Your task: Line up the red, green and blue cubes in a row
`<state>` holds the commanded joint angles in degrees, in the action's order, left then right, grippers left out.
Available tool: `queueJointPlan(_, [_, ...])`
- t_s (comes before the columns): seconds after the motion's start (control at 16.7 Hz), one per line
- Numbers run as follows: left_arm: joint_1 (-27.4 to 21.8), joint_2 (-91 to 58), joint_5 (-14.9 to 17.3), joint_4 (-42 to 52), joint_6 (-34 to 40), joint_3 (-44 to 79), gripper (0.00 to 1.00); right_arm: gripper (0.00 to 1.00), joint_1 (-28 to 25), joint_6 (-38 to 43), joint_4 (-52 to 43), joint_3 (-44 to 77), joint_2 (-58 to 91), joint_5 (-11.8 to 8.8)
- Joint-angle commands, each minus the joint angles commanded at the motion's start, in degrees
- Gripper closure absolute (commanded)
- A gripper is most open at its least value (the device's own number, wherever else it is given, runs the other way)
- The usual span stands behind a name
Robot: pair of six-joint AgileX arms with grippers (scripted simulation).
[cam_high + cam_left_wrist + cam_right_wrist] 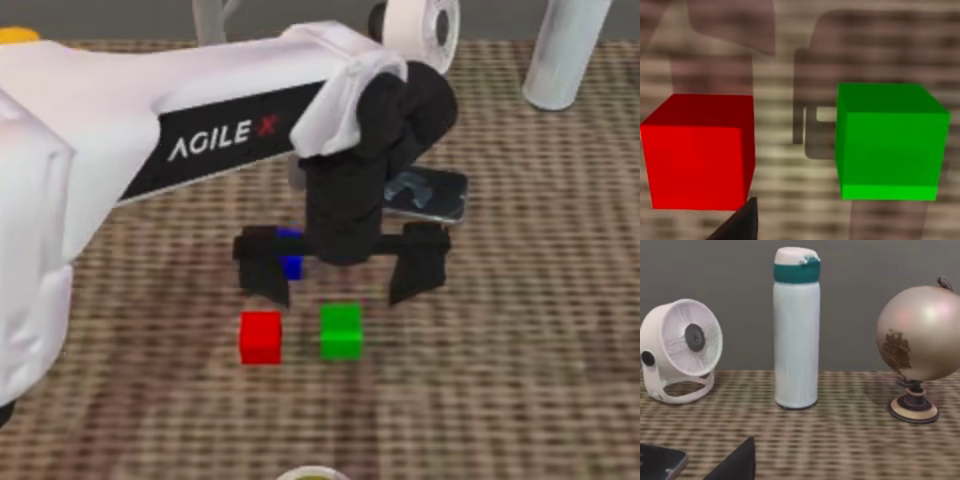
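The red cube (261,336) and green cube (341,331) sit side by side near the table's middle, a small gap between them. The blue cube (291,262) lies just behind them, mostly hidden under one left finger. My left gripper (342,268) hangs open above that spot, with nothing between its fingers. Its wrist view shows the red cube (697,152) and green cube (887,142) close up, with one dark fingertip (742,222). My right arm is outside the top view; its fingertip (740,462) shows low over the table, the gripper open.
A phone (432,192) lies behind the left gripper, partly under the arm; its corner (657,462) shows in the right wrist view. A white fan (682,350), a tall white bottle (796,330) and a globe (920,335) stand along the back. The left arm (150,130) covers the left rear.
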<state>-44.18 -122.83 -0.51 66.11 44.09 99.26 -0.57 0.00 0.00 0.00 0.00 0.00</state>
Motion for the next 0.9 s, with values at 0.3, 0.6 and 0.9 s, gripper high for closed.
queueJointPlan(0.3, [0.3,1.2,0.0,3.1,0.0,2.4,0.0,0.0,0.0,0.0,0.0,0.0,0.0,0.0])
queueJointPlan(0.6, [2.4,-1.3,0.1,3.8,-3.2,5.3,0.0,0.0,0.0,0.0,0.0,0.0,0.0,0.0])
queueJointPlan(0.9, [10.0,-7.7,0.6,6.3,-12.1,13.5,0.0,0.0,0.0,0.0,0.0,0.0,0.0,0.0])
